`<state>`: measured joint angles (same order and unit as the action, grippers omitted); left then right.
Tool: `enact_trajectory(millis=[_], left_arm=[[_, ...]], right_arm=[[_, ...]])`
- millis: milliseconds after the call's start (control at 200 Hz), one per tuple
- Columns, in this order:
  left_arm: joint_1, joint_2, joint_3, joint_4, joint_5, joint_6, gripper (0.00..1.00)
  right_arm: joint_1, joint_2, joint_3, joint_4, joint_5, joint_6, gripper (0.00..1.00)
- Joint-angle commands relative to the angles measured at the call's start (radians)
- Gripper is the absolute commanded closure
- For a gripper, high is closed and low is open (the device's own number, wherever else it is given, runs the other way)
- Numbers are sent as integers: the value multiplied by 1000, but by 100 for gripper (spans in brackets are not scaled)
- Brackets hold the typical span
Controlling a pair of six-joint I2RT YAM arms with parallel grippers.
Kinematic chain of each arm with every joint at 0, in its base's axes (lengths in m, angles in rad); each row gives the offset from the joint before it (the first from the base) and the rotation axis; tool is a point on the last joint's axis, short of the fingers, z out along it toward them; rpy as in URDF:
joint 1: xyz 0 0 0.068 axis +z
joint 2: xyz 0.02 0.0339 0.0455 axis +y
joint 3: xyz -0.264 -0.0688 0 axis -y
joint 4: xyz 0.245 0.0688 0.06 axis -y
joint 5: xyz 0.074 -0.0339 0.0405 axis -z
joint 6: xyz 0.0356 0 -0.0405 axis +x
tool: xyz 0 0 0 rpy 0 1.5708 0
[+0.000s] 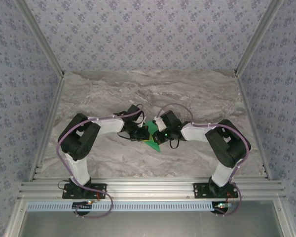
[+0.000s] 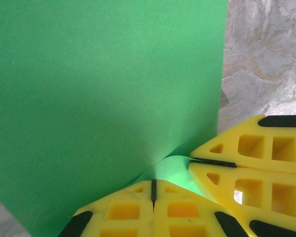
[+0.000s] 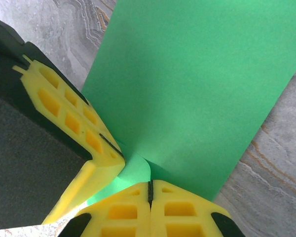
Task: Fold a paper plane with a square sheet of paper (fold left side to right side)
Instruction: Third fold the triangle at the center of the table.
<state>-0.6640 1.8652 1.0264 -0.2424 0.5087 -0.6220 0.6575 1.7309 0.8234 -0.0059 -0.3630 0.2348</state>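
Note:
The square sheet of bright green paper (image 1: 153, 139) lies on the table between both arms near the table's middle, mostly covered by the grippers from above. In the left wrist view the paper (image 2: 103, 94) lies spread as a broad sheet, and my left gripper (image 2: 153, 190) is shut on its curled lower edge. The right gripper's yellow fingers (image 2: 251, 163) pinch the same edge close by. In the right wrist view my right gripper (image 3: 149, 190) is shut on the paper (image 3: 197, 84), with the left gripper's fingers (image 3: 74, 118) touching alongside.
The marble table (image 1: 153, 94) stretches behind and to both sides of the arms. Aluminium frame posts (image 1: 39, 34) and patterned walls enclose it. An aluminium rail (image 1: 148, 187) carries the arm bases along the near edge.

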Motion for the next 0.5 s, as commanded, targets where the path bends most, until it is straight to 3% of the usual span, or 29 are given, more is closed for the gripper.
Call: enact_trajectory(millis=[0, 60, 330, 500], left_arm=[[-6, 9, -39, -28, -55, 2, 98], [-6, 3, -54, -29, -62, 0, 98], [-6, -10, -108, -2, -76, -14, 98], [-8, -13, -117, 13, -81, -22, 98]], right_arm=[[10, 25, 9, -135, 18, -26, 100], [1, 7, 26, -151, 13, -29, 99], [-76, -142, 60, -208, -15, -19, 72], [-79, -205, 30, -241, -75, 3, 72]])
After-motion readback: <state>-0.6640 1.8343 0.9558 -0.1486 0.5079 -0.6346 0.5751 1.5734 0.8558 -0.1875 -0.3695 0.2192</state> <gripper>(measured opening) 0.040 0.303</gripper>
